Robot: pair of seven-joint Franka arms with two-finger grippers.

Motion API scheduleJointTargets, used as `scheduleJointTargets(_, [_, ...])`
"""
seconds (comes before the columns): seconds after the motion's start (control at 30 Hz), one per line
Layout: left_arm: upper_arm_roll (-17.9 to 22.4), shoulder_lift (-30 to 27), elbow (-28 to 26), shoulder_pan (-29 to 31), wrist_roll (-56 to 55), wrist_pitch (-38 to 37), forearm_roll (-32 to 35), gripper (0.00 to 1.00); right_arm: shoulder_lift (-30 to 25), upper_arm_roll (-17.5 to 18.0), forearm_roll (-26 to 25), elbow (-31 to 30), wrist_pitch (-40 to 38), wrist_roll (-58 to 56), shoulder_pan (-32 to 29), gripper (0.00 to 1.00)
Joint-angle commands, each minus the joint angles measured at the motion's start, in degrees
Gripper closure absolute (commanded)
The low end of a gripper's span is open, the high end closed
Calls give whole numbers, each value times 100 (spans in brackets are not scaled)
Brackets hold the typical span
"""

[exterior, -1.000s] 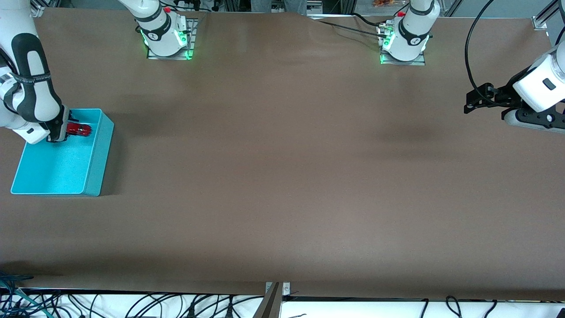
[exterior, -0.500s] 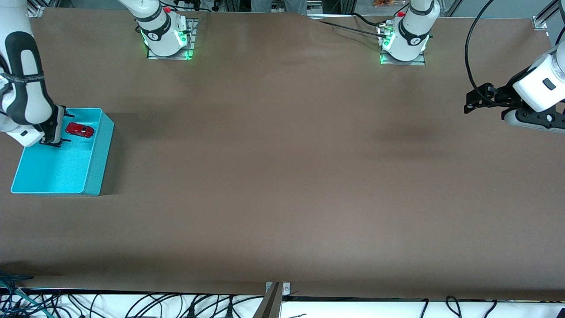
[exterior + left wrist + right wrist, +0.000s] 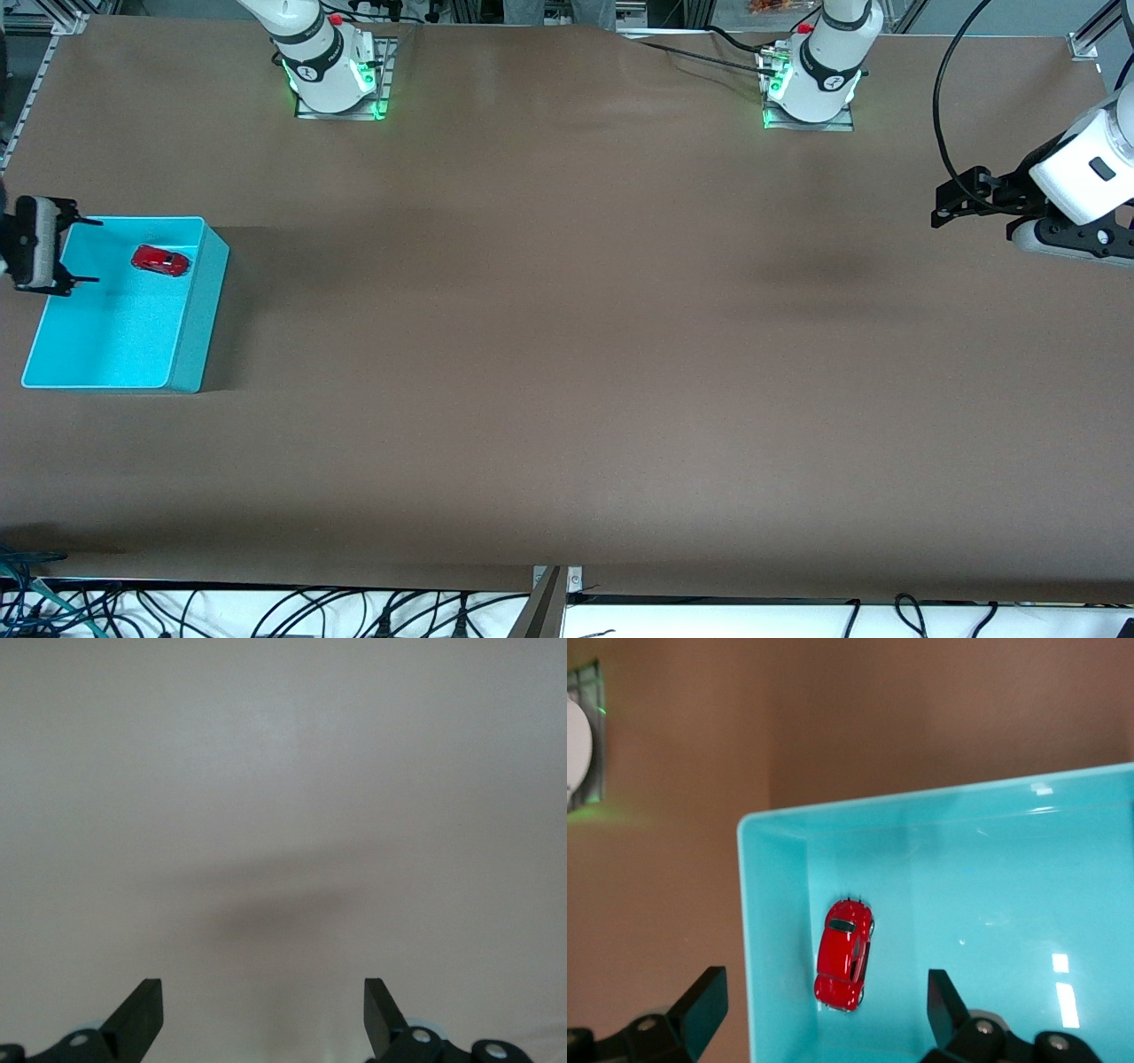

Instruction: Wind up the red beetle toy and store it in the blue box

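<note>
- Red beetle toy (image 3: pixel 160 260): lies on the floor of the blue box (image 3: pixel 190 310), close to the box wall farthest from the front camera and near the corner toward the table's middle; nothing grips it.
- Blue box: sits on the brown table (image 3: pixel 567 354) at the right arm's end, beside that table edge.
- Right gripper (image 3: pixel 78 251): up in the air over the box's outer edge, fingers spread wide and empty; its wrist view looks down on the toy (image 3: pixel 844 953) inside the box (image 3: pixel 772 992).
- Left gripper (image 3: pixel 941 206): waits above bare table at the left arm's end, fingers (image 3: pixel 142 1014) wide apart, holding nothing.
</note>
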Motion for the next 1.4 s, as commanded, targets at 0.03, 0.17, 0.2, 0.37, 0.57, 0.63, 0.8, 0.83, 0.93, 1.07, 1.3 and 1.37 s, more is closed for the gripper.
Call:
scheduleJointTargets(0.03, [9, 61, 180, -33, -54, -138, 138, 0, 65, 11, 49, 848, -958, 1087, 66, 0])
scheduleJointTargets(0.17, [9, 61, 180, -25, -54, -138, 138, 0, -102, 20, 14, 1033, -1240, 1807, 136, 0])
scheduleJointTargets(0.2, [9, 61, 180, -24, -54, -138, 138, 0, -172, 11, 5, 1042, -1275, 2027, 215, 0])
scheduleJointTargets(0.37, [9, 61, 180, -24, -54, -138, 138, 0, -541, 11, -267, 1060, -1311, 3152, 602, 0])
scheduleJointTargets(0.57, [9, 61, 180, -24, -54, -138, 138, 0, -893, 20, -487, 1060, -1618, 5032, 953, 0])
scheduleJointTargets(0.63, [9, 61, 180, -24, -54, -138, 138, 0, -1016, 28, -610, 1060, -1627, 5586, 1138, 0])
scheduleJointTargets(0.8, [9, 61, 180, -24, -45, -138, 138, 0, -1157, 28, -734, 1068, -1758, 6939, 1534, 0])
scheduleJointTargets(0.83, [17, 61, 180, -24, -45, -138, 138, 0, -1174, 28, -760, 1068, -1811, 7229, 1612, 0])
scheduleJointTargets(0.93, [17, 61, 180, -33, -54, -138, 138, 0, -1192, 37, -751, 1060, -1829, 8038, 1823, 0])
scheduleJointTargets(1.07, [9, 61, 180, -33, -45, -138, 138, 0, -1219, 37, -760, 1060, -1777, 9049, 2210, 0])
scheduleJointTargets(1.3, [9, 61, 180, -24, -45, -138, 138, 0, -1227, 160, -760, 1060, -1689, 10694, 2598, 0])
scheduleJointTargets(1.37, [9, 61, 180, -24, -45, -138, 138, 0, -1262, 265, -760, 1060, -1671, 10896, 2606, 0])
